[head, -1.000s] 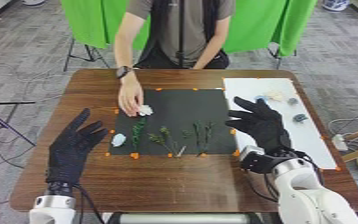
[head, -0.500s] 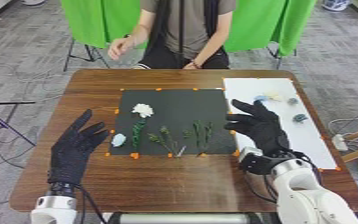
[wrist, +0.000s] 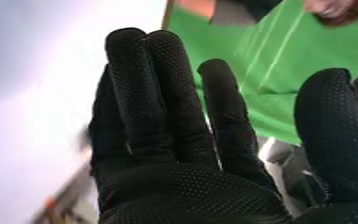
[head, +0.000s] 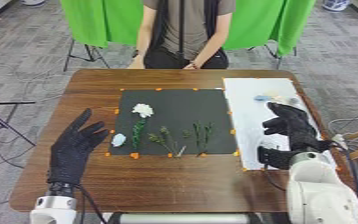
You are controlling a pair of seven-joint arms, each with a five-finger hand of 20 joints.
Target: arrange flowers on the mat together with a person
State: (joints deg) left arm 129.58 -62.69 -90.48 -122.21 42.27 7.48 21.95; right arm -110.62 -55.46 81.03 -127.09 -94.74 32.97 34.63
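Head view: my right hand [head: 291, 124] has shifted from beside the mat's right edge to farther right, over the white sheet [head: 246, 107]. My left hand [head: 76, 150] stays left of the black mat [head: 171, 97], fingers extended and parted. The person's raised hand [head: 137, 63] has dropped to beside the table's far edge. White flower [head: 143, 110] at the mat's far left, head at the top of a green stem [head: 137, 135]; pale blue flower [head: 119, 140] near the mat's near left corner, leafy stems [head: 166, 140] to the right. Small pale blue piece [head: 262, 98] on the sheet, probably a flower head, too blurred to be sure.

Right wrist view adds finger detail that I can't get from above: right hand [wrist: 189, 192] half open, fingers partly bent, two pressed together, thumb well apart. Green cloth [wrist: 255, 55] behind.
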